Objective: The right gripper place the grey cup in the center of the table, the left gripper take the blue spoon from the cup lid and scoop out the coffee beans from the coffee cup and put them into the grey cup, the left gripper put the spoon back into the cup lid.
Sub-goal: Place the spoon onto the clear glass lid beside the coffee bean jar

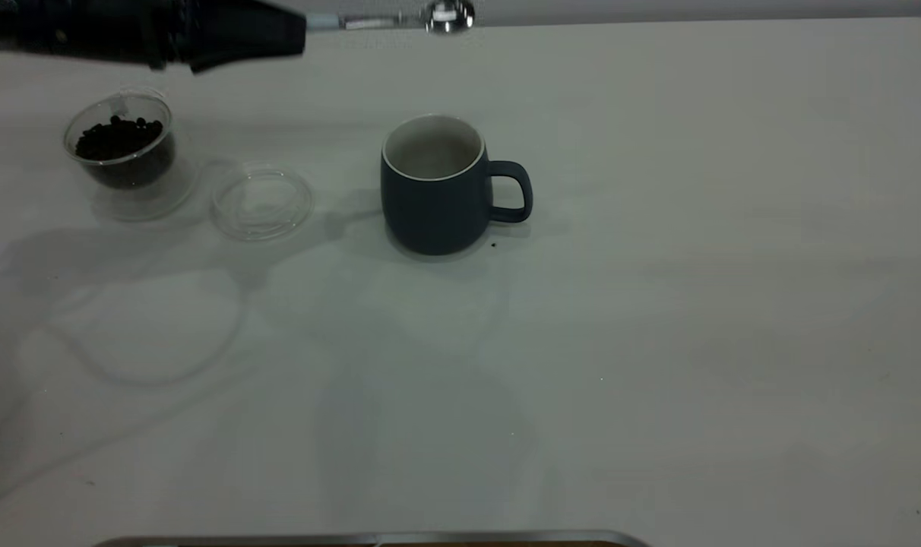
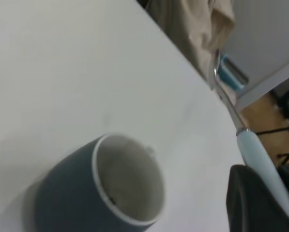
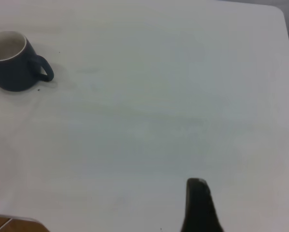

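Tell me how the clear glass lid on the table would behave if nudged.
The cup lid looks thin, smooth glass lying flat, so it would probably slide rather than tip. It likely weighs little and chips easily. A push left would likely knock the nearby coffee cup.

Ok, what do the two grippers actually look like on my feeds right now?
The left gripper is matte black and tapers like a cone toward its tip, with no visible markings or cables. Of the right gripper, only one dark, rounded black fingertip shows in its wrist view.
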